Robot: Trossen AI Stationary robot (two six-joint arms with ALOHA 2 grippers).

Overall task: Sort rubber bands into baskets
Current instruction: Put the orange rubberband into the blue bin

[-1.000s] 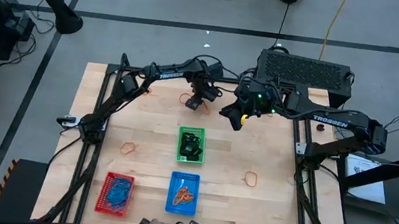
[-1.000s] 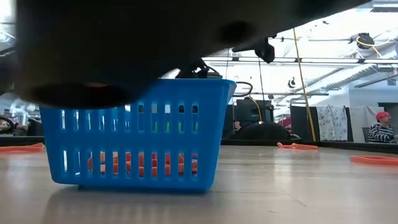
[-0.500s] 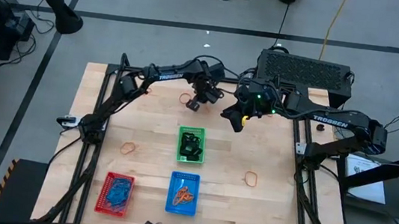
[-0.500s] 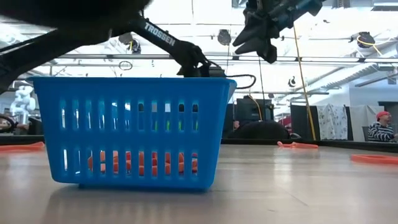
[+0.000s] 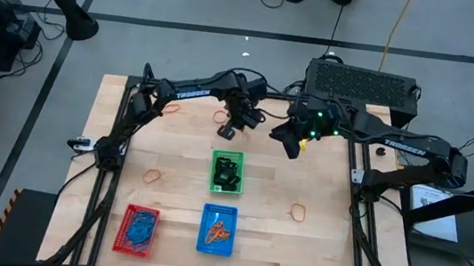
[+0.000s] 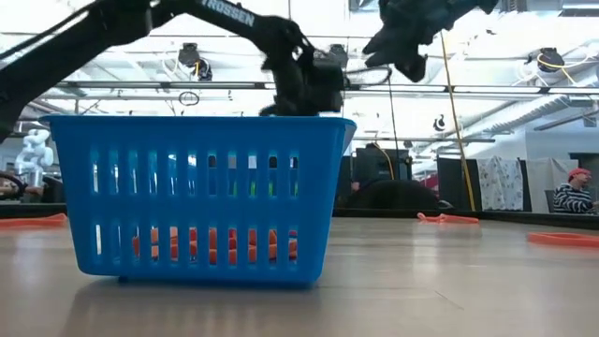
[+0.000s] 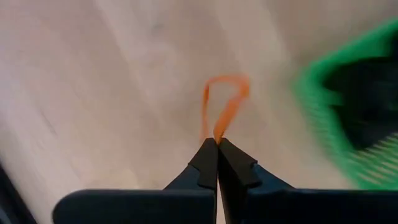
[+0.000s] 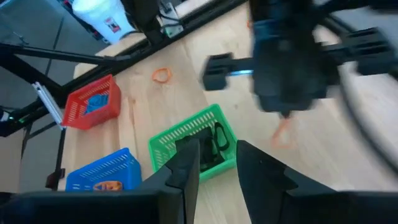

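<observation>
My left gripper [image 5: 227, 132] hangs over the wooden table just beyond the green basket [image 5: 226, 171], shut on an orange rubber band [image 7: 222, 102]. The right wrist view shows this band [image 8: 283, 134] dangling under it. My right gripper [image 5: 289, 143] hovers to its right, open and holding nothing [image 8: 217, 165]. The green basket holds black bands. The blue basket [image 5: 218, 229] holds orange ones, and the red basket [image 5: 138, 229] holds blue ones. Loose orange bands lie flat on the table at the left [image 5: 153, 176] and right [image 5: 299, 212]. My left gripper pinches the orange band at one end of its loop [image 7: 217, 132], between the tips of its two fingers. The fingers come from above, pointing steeply down. The rest of the band hangs below them as a narrow slack loop, clear of the table.
A black box [image 5: 361, 84] stands at the far right edge, and cables trail over the far side. Another orange band [image 5: 171, 106] lies near the far left. In the low view the blue basket [image 6: 201, 197] fills the front. Bare wood lies between the baskets and the side edges.
My left gripper has shut on the orange band, risen and drifted toward the green basket, lifting the band off the table. My right gripper has shifted a little toward the table's right edge. A dark thing that covered the low camera at the near edge has gone.
</observation>
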